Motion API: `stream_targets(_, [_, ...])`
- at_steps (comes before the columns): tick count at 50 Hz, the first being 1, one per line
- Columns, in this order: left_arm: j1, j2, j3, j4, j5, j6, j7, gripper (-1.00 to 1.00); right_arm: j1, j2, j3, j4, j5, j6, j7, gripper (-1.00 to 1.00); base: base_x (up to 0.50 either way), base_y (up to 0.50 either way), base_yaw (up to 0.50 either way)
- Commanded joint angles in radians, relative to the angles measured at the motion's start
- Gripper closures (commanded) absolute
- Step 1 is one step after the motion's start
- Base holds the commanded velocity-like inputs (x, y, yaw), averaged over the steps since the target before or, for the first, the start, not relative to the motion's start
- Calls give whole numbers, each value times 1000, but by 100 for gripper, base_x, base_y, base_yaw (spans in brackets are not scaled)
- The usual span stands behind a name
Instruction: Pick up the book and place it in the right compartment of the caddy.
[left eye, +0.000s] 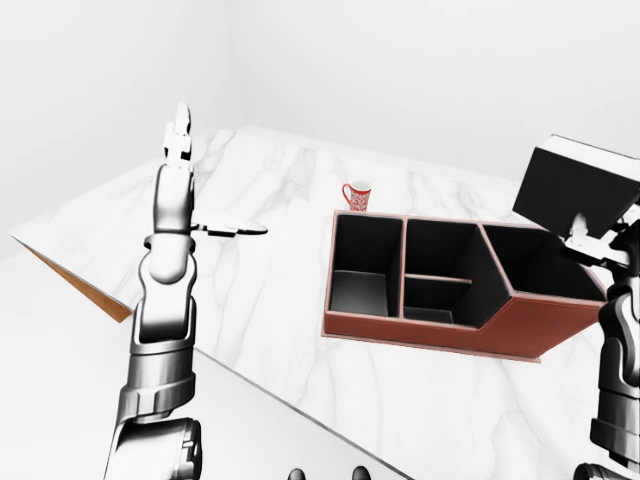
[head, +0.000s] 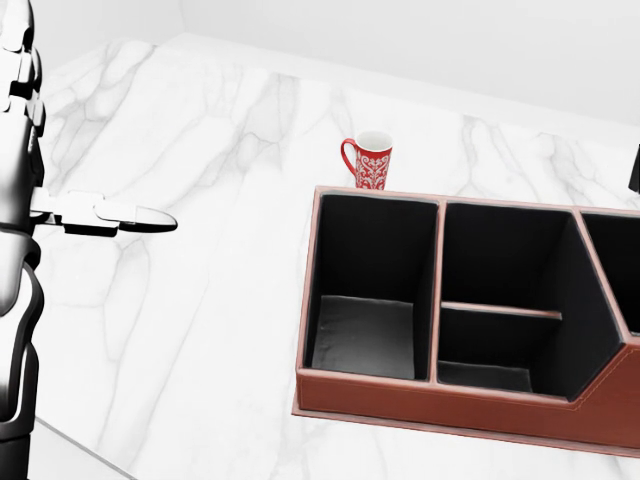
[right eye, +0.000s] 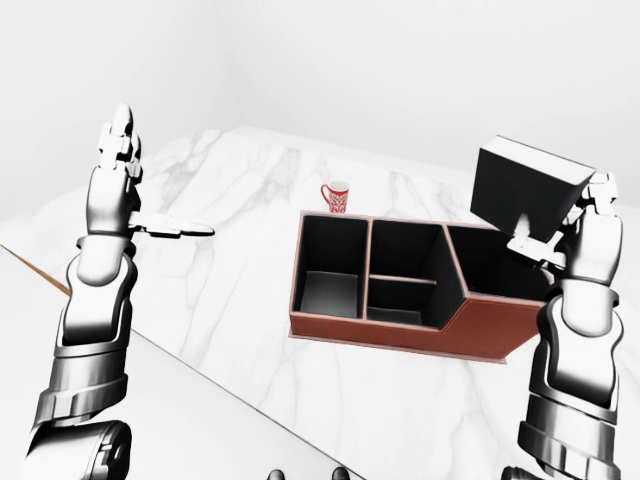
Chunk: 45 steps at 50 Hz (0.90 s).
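The book (right eye: 525, 185), black with white page edges, hangs tilted in the air over the caddy's right compartment (right eye: 495, 265). My right hand (right eye: 565, 220) is shut on its lower right side. The caddy (head: 440, 405) is brown leather with a black inside; its middle bay has a cross divider, and all three bays look empty. In the head view only a black sliver of the book (head: 635, 170) shows at the right edge. My left hand (right eye: 150, 180) is raised at the left, well away from the caddy, open, with its thumb out flat and nothing in it.
A red mug with a white pattern (head: 370, 160) stands just above the caddy's left bay. The white marble table (left eye: 260, 300) ends in a corner at the left (left eye: 70, 280) and an edge running down to the bottom. Plain white walls rise beyond it.
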Motion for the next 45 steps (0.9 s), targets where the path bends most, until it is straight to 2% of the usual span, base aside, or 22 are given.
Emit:
stream_targets(1, [4,-3,1,-9,-3,-2,1,-100,6,12,-12,-9,33,0,-15,100,0,0,0])
stream_targets(5, [4,-3,2,-4,-1,-6,2,-100,15,24,-6,-1,26,-9,-14,100,0,0,0])
stream_targets(10, [3,-2,2,-8,1,-1,1,-100,19,24,-10,0,26,-6,-12,100,0,0,0])
stream_targets(14, [4,-3,1,-1,3,-9,2,-100,24,24,-13,2,25,-8,-12,100,0,0,0])
stream_targets(19, [1,-2,1,-5,4,-2,1,-100,35,30,-17,24,23,-33,-9,100,0,0,0])
stream_targets(22, [4,-4,0,-5,5,-6,1,-100,35,30,-15,15,24,-24,-10,100,0,0,0])
stream_targets(27, [5,-5,-1,-1,6,-9,3,-100,33,28,-16,32,23,-38,-10,100,0,0,0])
stream_targets(30, [3,-4,1,-2,5,-7,2,-100,30,21,-20,24,26,-25,-10,100,0,0,0])
stream_targets(37, [3,-5,-2,0,8,-9,3,-100,21,9,-22,41,30,-30,-14,100,0,0,0])
stream_targets(40, [4,-5,-2,-3,8,-7,2,-100,20,13,-14,55,26,-44,-16,100,0,0,0])
stream_targets(43, [1,-5,-1,-2,8,-5,1,-100,22,16,-11,37,28,-30,-18,100,0,0,0])
stream_targets(45, [3,-5,-1,2,8,-11,2,-100,28,23,-9,39,25,-38,-17,100,0,0,0])
